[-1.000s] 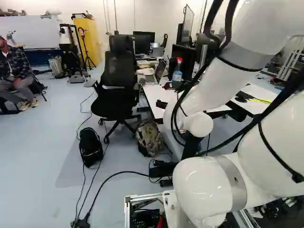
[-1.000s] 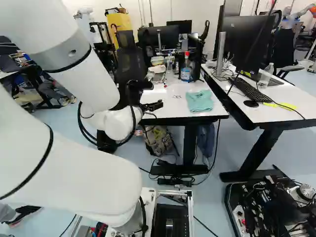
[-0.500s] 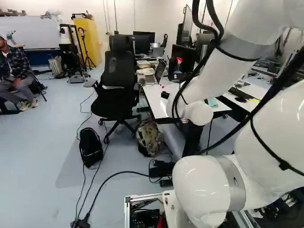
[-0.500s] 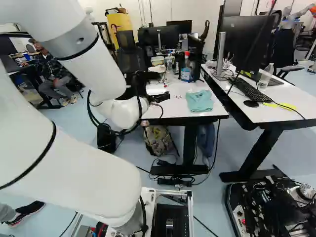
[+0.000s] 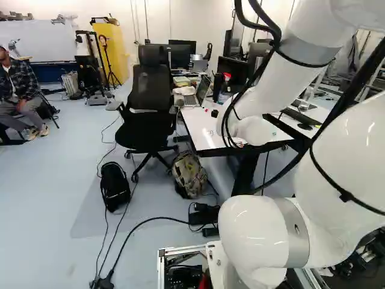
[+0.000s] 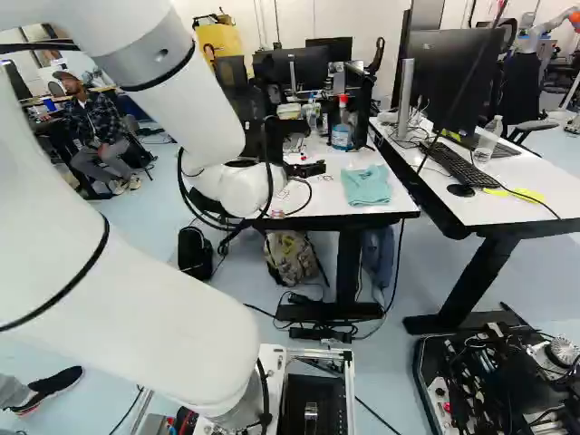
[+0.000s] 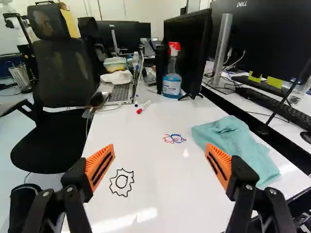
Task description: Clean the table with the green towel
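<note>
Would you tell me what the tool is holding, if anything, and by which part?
Nothing is held: the tool stands open, and the green towel lies on the table, off to one side.

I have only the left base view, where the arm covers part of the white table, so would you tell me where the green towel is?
Observer: The green towel lies crumpled on the white table, near the edge beside the neighbouring desk.
Operator: Thank you; how does the gripper stand?
Observer: In the wrist view, the gripper is open, its two fingers wide apart.
Operator: Is the towel squarely between them?
Observer: No, it lies ahead, mostly off to one side.
</note>
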